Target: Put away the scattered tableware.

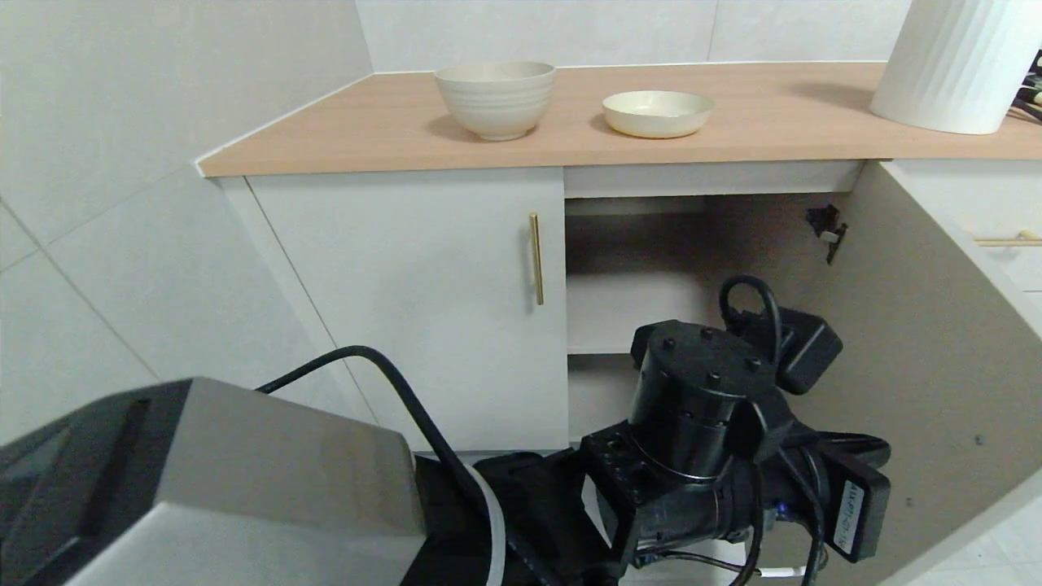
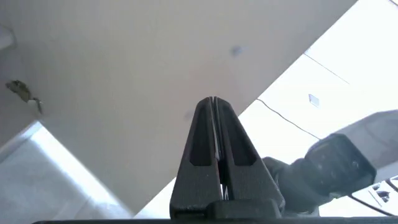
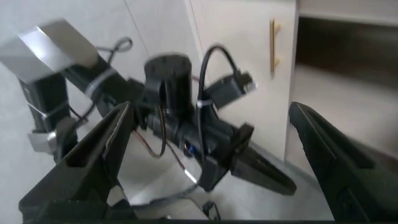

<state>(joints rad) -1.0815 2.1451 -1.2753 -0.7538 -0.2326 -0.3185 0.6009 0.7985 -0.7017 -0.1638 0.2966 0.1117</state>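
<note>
We see a wooden counter (image 1: pixel 391 122) holding a deep pale bowl (image 1: pixel 495 99) and, near it on the right, a shallow cream dish (image 1: pixel 658 112), both upright and not touching; a white ribbed container (image 1: pixel 961 61) stands at the counter's far right; below, the left cabinet door (image 1: pixel 407 301) with its brass handle (image 1: pixel 536 258) is closed, while the right door (image 1: pixel 936 366) hangs open, showing a shelf (image 1: pixel 635 313); the left gripper (image 2: pixel 213 155), low before the open cabinet, has its fingers pressed together; the right gripper (image 3: pixel 211 111) has its fingers spread wide, facing the left gripper.

The cabinet's right bay (image 1: pixel 643 268) stands open beside its shut left door (image 1: pixel 407 301), with the left arm (image 1: pixel 700 415) partly fronting it.
</note>
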